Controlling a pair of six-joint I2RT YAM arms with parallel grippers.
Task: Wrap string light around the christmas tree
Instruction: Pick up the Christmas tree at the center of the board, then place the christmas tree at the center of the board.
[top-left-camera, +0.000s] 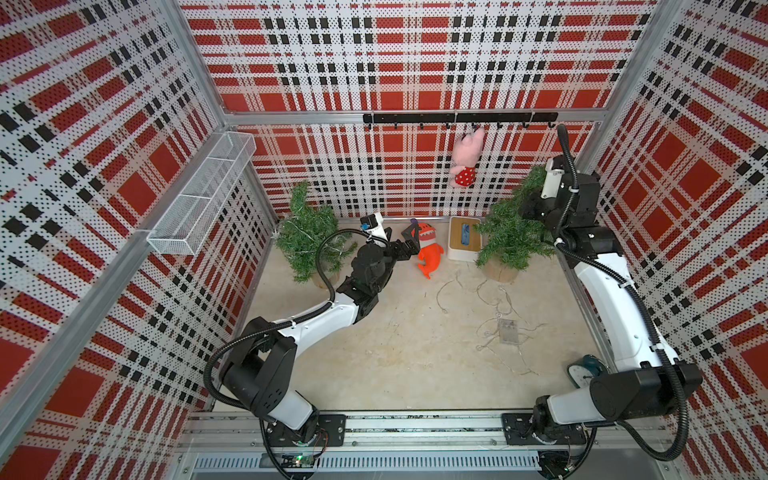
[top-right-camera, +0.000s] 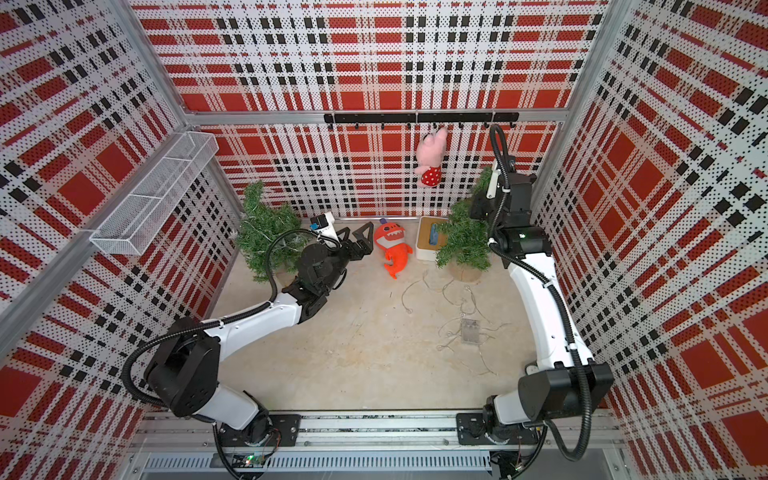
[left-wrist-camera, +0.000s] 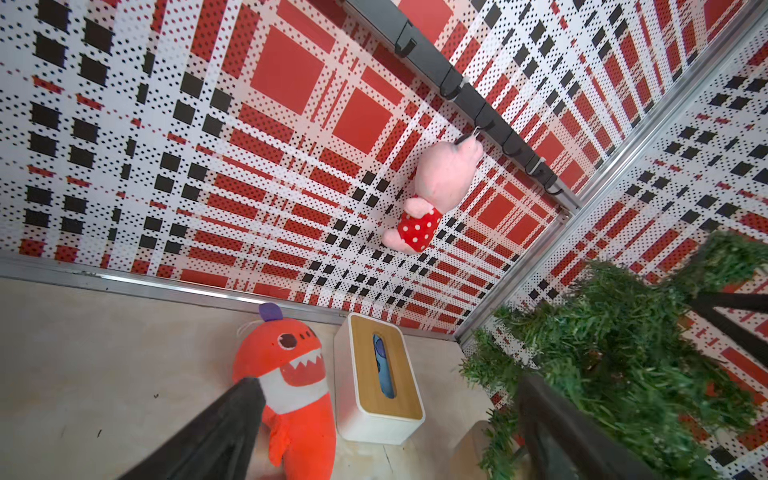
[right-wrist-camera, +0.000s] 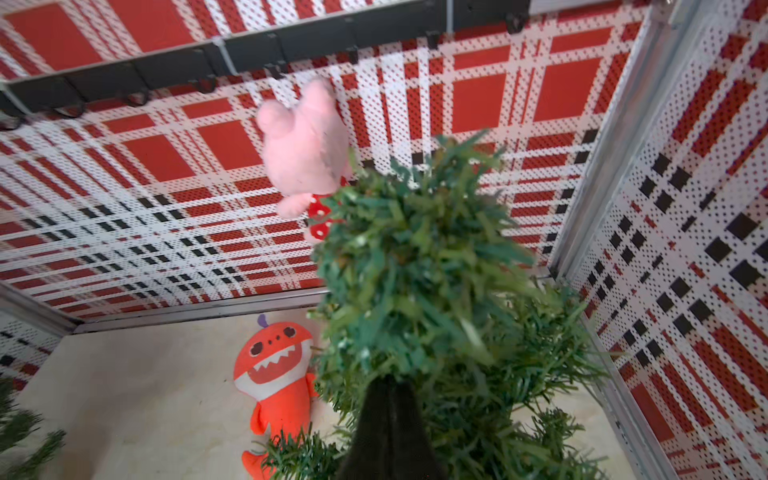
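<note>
String light (top-left-camera: 498, 305), a thin pale wire w/ tiny bulbs, lies loose in tangled loops on the beige tabletop (top-left-camera: 395, 353), right of centre. Its clear plastic battery box (top-left-camera: 508, 330) sits flat in the middle of the tangle. The far loops reach near the burlap-wrapped base (top-left-camera: 500, 272) of the small green artificial christmas tree (top-left-camera: 509, 237) at back right, seen in both top views.

Right gripper (top-left-camera: 531, 210) is up among that tree's upper branches, jaws clamped together. In the right wrist view its dark fingers (right-wrist-camera: 388, 415) meet as one wedge w/ tips buried in foliage, so can't tell if a twig or wire is pinched.

Left gripper (top-right-camera: 358, 232) is spread wide and grasps nothing. It hovers above the tabletop just beside the orange shark plush toy (top-left-camera: 430, 251), btwn that toy and a second green artificial tree (top-left-camera: 305, 237) at back left. That tree shows a few pale strands among its branches.

A white tissue box w/ wooden lid (top-left-camera: 463, 239) stands btwn the shark toy and the back-right tree, just beside its branches. A pink pig plush in a red polka-dot dress (top-left-camera: 467, 160) hangs from the black hook rail (top-left-camera: 457, 117) on the back wall. A white wire-mesh basket (top-left-camera: 203, 195) is fixed to the left wall. A teal alarm clock (top-left-camera: 584, 370) sits by the right arm's base, partly hidden.
</note>
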